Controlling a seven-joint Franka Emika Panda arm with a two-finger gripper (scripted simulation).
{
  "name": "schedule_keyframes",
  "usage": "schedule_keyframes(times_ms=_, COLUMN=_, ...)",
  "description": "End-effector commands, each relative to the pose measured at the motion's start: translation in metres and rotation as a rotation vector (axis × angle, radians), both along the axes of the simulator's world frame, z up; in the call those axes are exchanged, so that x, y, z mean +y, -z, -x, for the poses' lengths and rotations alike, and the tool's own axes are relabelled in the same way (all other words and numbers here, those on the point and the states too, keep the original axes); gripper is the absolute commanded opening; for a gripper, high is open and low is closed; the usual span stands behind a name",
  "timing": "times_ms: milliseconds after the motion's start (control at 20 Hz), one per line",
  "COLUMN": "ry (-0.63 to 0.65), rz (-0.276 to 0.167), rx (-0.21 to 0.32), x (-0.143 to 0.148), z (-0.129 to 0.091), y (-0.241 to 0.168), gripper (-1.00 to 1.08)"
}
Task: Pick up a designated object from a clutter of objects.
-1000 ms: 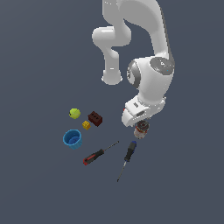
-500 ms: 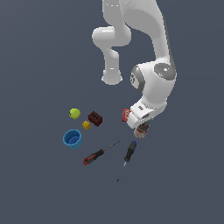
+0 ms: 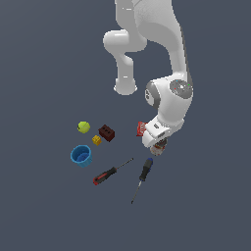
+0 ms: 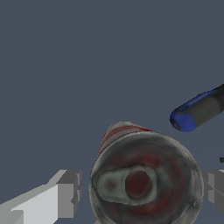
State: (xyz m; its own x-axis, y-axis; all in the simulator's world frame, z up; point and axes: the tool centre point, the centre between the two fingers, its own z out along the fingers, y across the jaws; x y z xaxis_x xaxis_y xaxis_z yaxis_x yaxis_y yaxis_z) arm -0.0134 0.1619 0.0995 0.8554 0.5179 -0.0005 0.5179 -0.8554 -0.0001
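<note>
The designated object, a small tin can [image 4: 140, 183] with a red-and-white label and dull metal top, stands upright between my two fingers in the wrist view. One grey finger [image 4: 65, 194] stands a small gap away from its side; the other finger [image 4: 214, 188] is at its rim. In the exterior view the can [image 3: 159, 147] is mostly hidden under the white hand, and my gripper [image 3: 157, 144] is lowered around it and open. The clutter of objects lies toward the exterior view's left.
A blue-handled screwdriver [image 3: 145, 169] lies close beside the can, also seen in the wrist view [image 4: 197, 111]. A red packet [image 3: 141, 129] peeks out behind the hand. Farther off are a red-handled screwdriver [image 3: 105, 175], blue cup [image 3: 81, 155], yellow cube [image 3: 97, 140], dark red brick [image 3: 107, 132] and yellow-green ball [image 3: 84, 127].
The arm's wrist has swung toward the exterior view's right, uncovering the red packet behind the hand. The hand stays over the can, which has not moved.
</note>
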Motion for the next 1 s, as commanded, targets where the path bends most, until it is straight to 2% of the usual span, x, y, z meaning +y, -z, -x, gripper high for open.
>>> schedule_keyframes(times_ms=0, ry=-0.001, rz=0.0, rx=0.0, x=0.0, z=0.0, y=0.012, gripper=1.0)
schedule_keyframes(times_ms=300, ry=-0.002, rz=0.0, rx=0.0, x=0.0, z=0.0, y=0.022, gripper=1.0)
schedule_keyframes(times_ms=350, ry=-0.002, rz=0.0, rx=0.0, x=0.0, z=0.0, y=0.022, gripper=-1.0)
schedule_keyframes(times_ms=950, ry=-0.001, rz=0.001, rx=-0.001, x=-0.001, z=0.0, y=0.02, gripper=-1.0)
